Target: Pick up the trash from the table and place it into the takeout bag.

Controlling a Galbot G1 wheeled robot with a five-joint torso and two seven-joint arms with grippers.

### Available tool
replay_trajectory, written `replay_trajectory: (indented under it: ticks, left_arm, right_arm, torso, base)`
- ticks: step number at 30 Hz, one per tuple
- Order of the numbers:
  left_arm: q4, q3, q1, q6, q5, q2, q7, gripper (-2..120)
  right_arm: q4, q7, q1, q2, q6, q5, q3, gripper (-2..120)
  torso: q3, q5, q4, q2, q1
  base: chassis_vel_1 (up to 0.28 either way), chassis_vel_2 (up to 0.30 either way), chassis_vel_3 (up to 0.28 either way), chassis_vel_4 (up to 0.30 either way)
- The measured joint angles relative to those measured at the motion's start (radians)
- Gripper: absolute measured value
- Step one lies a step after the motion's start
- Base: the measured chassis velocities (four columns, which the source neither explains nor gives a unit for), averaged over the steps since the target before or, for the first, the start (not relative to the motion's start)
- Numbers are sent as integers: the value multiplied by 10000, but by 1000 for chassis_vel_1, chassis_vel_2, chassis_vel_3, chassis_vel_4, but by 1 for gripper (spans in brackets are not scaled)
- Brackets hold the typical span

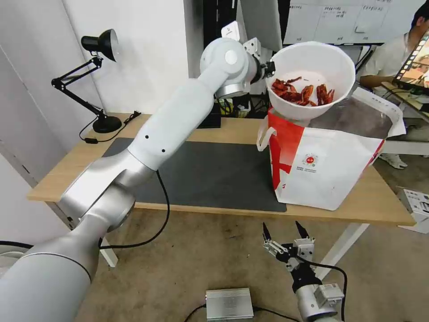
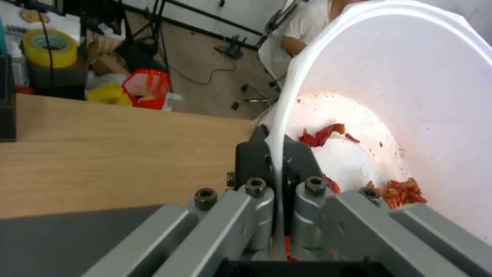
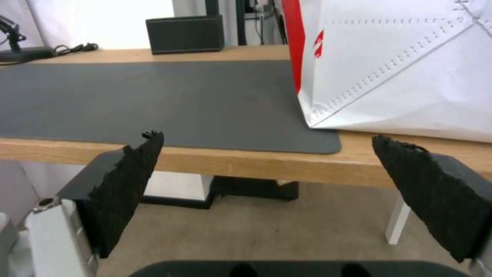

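A white bowl (image 1: 313, 67) holding red scraps (image 1: 304, 93) hangs tilted above the open top of the takeout bag (image 1: 326, 165), which stands on the right part of the table (image 1: 232, 129). My left gripper (image 1: 269, 69) is shut on the bowl's rim; in the left wrist view its fingers (image 2: 256, 157) pinch the thin white rim of the bowl (image 2: 410, 96) with scraps (image 2: 320, 134) inside. My right gripper (image 1: 286, 232) hangs open just in front of the table's front edge. In the right wrist view its pads (image 3: 128, 184) are wide apart, facing the bag (image 3: 399, 65).
A black desk lamp (image 1: 98, 80) stands at the table's back left. A dark grey mat (image 1: 210, 174) covers the middle. A black box (image 3: 184, 34) sits at the back edge. A silver box (image 1: 229, 304) lies on the floor.
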Motion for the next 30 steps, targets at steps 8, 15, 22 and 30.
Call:
replay_trajectory:
  ticks: [8,15,22,30]
  left_arm:
    - [269,441,145,-116,337,-290,-14,0]
    - [499,815,276,-471,980,-485,-158,0]
    - [469,1080,387,-808,1642,-492,-188,0]
    - [-71,1540,563,-1033,2233,-148,-77,0]
  right_arm:
    - [0,0,0,0,0,0,0,100]
    - [0,0,0,1,0,0,0,100]
    - [0,0,0,0,0,0,0,100]
    - [0,0,0,0,0,0,-1,100]
  torso:
    - [0,0,-1,-1,0]
    - [0,1,-1,0,0]
    - [1,0,0,-1,0]
    - [0,-1,-1,-1,0]
  base:
    - [0,0,0,0]
    - [0,0,0,0]
    - [0,0,0,0]
    - [0,0,0,0]
